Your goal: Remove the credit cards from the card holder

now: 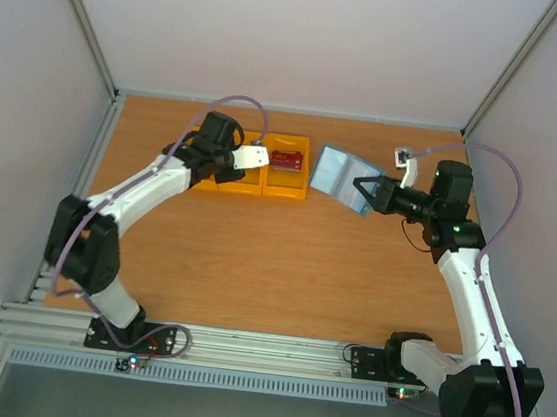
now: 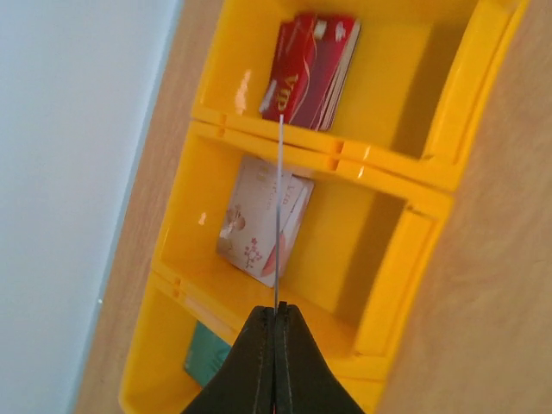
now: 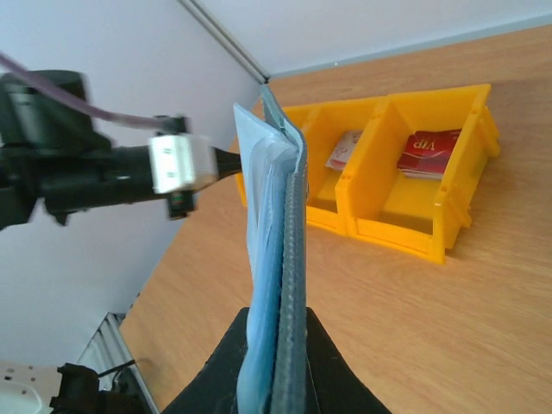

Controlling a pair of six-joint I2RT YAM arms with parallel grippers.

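Left gripper [image 2: 276,316] pinches a whitish credit card [image 1: 254,155] by its edge above the yellow bins [image 2: 414,172]; right gripper [image 3: 278,326] clamps the card holder [image 3: 272,216] aloft. Card judged light, stiff, slick: grip flat faces, firmly

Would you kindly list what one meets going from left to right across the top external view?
The left gripper, the whitish card it holds, red cards, card holder, right gripper.

The top camera overlooks the whole table [image 1: 252,266] from its near side. All 3 views share the yellow bins [image 1: 261,188], wrist cameras closest.
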